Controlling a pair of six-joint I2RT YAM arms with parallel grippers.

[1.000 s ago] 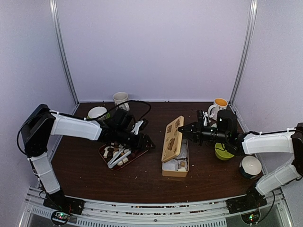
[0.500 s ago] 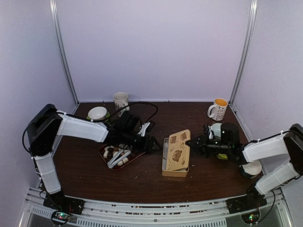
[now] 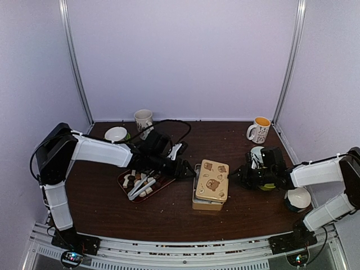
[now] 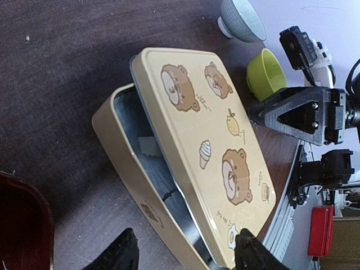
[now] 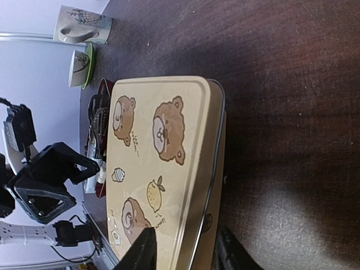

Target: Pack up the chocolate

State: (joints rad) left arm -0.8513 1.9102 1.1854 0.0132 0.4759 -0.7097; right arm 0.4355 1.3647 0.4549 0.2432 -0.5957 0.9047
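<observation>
The tin (image 3: pixel 206 205) carries its bear-printed lid (image 3: pixel 212 180) askew, leaving a gap along the tin's left side. The chocolate (image 3: pixel 127 181) lies on a red tray (image 3: pixel 121 180) just left of the tin, with silver tongs (image 3: pixel 139 189). The left gripper (image 3: pixel 183 169) hovers at the tin's left edge, fingers spread. The right gripper (image 3: pixel 239 175), at the tin's right edge, has its fingers parted, seemingly clear of the lid.

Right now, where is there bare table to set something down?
Free: the back strip of table between the white mug and the orange-lined mug; the front strip before the tray and tin. Crowded: between tray and tin, where the left jaws sit, and right of the tin, by right jaws and green bowl.
</observation>
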